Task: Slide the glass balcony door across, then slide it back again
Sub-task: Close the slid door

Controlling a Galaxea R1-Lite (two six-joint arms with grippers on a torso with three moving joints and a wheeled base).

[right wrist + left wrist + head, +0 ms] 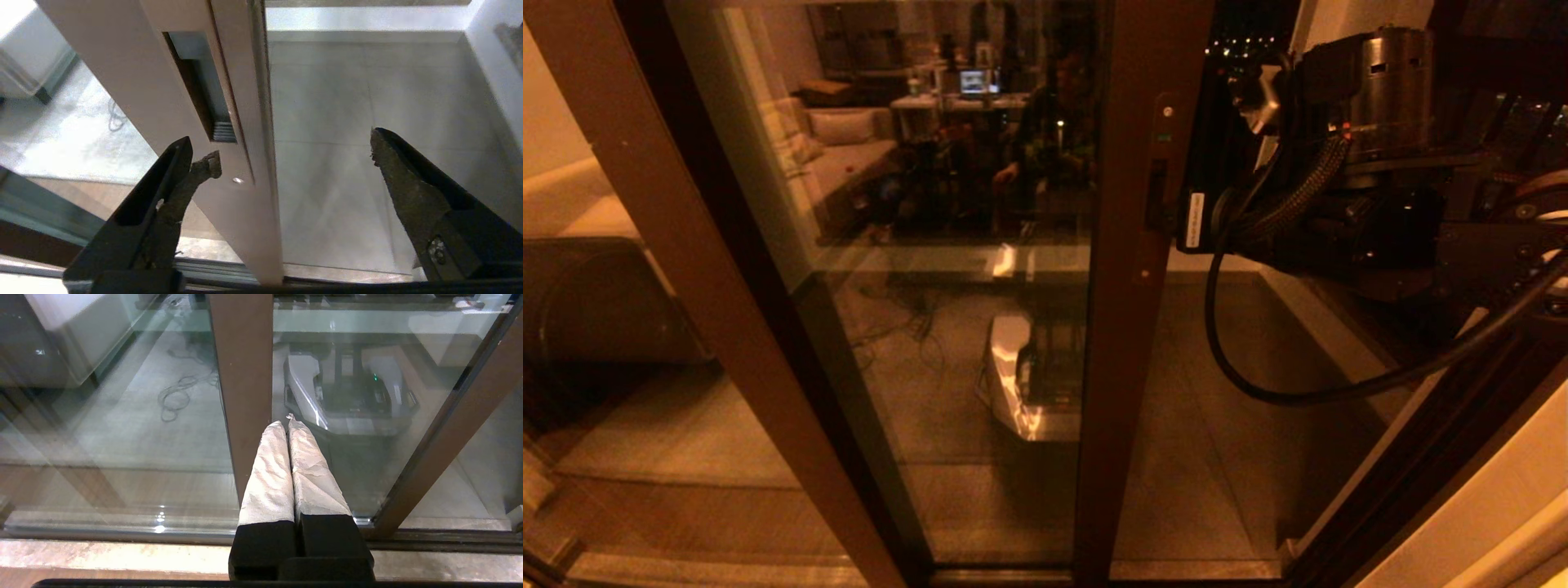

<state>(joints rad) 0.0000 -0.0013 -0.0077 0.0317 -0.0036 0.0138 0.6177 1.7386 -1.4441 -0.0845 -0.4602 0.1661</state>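
The glass balcony door [964,245] has a reddish-brown stile [1127,327] with a dark recessed handle slot [1156,192]. It stands partly slid to the left, leaving a gap on its right. My right arm [1339,163] reaches the stile at handle height. In the right wrist view my right gripper [292,153] is open and straddles the stile's free edge [261,183]. One finger [196,171] lies against the stile's face just below the handle slot [200,90]; the other finger [400,179] hangs in the gap. My left gripper [286,422] is shut on nothing, low beside a plain brown post [241,375].
Tiled balcony floor [1225,392] shows through the gap. The floor track [229,273] runs under the door. A black cable [1258,384] loops down from my right arm. The fixed frame and wall [1462,457] bound the right side; a sofa [588,294] is far left.
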